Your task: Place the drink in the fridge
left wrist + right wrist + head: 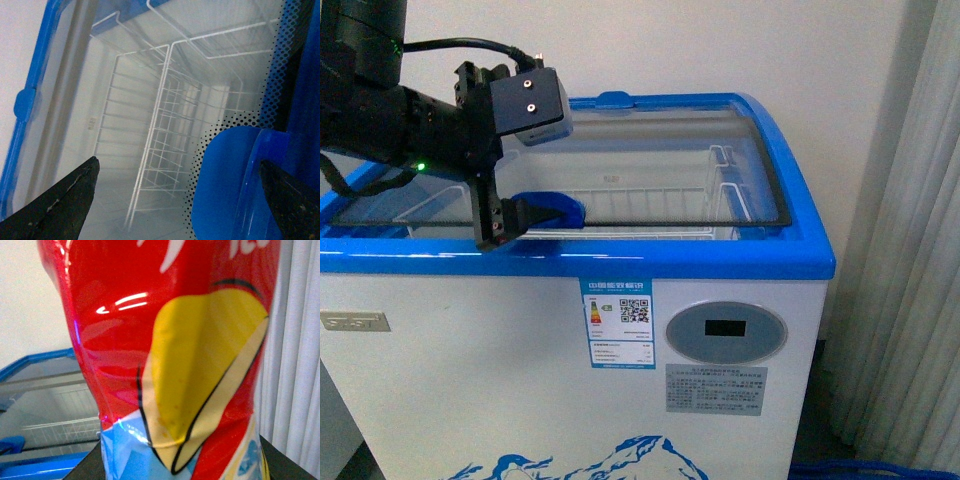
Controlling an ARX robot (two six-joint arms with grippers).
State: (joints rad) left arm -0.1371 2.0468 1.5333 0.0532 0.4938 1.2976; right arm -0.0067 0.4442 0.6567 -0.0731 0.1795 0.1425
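The fridge (620, 380) is a white chest freezer with a blue top rim, curved glass lids and an oval grey display. My left gripper (500, 225) is open and hangs over the blue lid handle (555, 208) at the front edge of the glass lid. In the left wrist view the handle (230, 185) lies between my two dark fingertips (60, 205). My right gripper is not seen in the front view. In the right wrist view it is shut on the drink (170, 360), whose red label with yellow and light blue fills the picture.
White wire baskets (650, 195) sit inside the fridge under the glass. Pale curtains (910, 260) hang to the right of the fridge, and a white wall stands behind it. The fridge's blue rim (35, 362) shows in the right wrist view, behind the drink.
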